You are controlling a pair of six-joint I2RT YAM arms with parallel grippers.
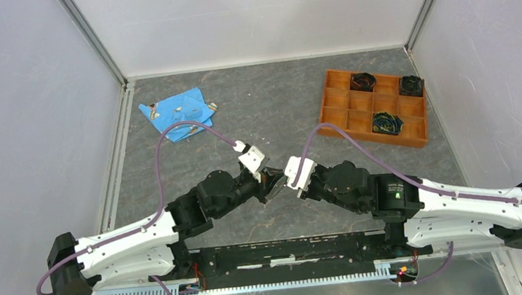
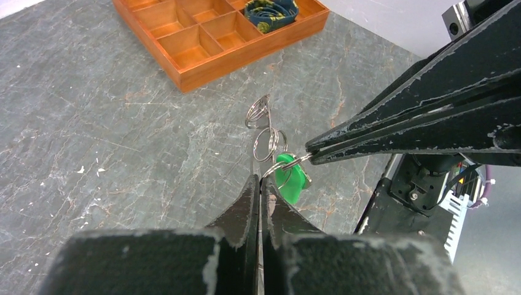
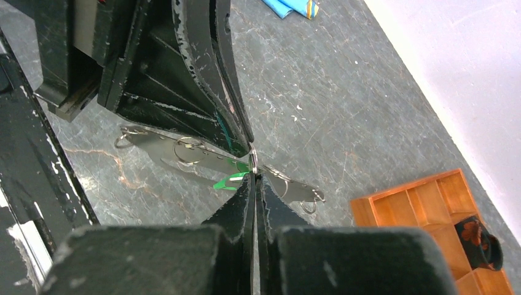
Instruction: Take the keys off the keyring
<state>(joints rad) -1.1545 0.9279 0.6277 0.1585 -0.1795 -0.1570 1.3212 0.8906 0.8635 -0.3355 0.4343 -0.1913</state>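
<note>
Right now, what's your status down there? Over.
Left gripper and right gripper both shut on the keyring, tip to tip. Green key not yet off. Orange tray far aside, nothing in the way.

We found the keyring (image 3: 153, 140) to be bright, polished metal; among the keys (image 2: 290, 178) one head was glossy green plastic. The left gripper's fingers (image 2: 249, 209) were matt black, scuffed pale along their edges. The table (image 2: 123, 141) looked like matt grey veined stone, and the tray (image 2: 184, 67) like smooth orange wood or plastic.
</note>
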